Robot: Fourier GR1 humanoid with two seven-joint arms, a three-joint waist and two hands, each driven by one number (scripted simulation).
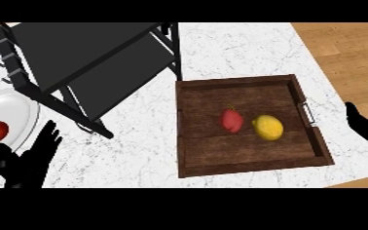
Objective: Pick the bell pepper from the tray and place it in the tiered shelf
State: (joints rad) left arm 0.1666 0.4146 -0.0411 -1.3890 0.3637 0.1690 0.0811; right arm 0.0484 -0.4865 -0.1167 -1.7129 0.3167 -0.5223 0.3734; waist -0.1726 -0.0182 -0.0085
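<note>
Tray (188,126) holds one red bell pepper (231,120) and one lemon (267,127); one black shelf (86,58); left hand (32,163) fingers straight, right hand (356,119) fingers unclear

Red bell pepper (230,120) and yellow lemon (267,127) in a dark brown wooden tray (248,164) on white marbled counter (230,48)

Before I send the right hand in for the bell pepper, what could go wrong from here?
1. The red bell pepper lies right beside the yellow lemon in the wooden tray; fingers closing on it may well nudge or catch the lemon.
2. The right hand shows only at the view's right edge, outside the tray wall and handle, which it must clear.
3. The black tiered shelf stands just left of the tray, with little room between.
</note>
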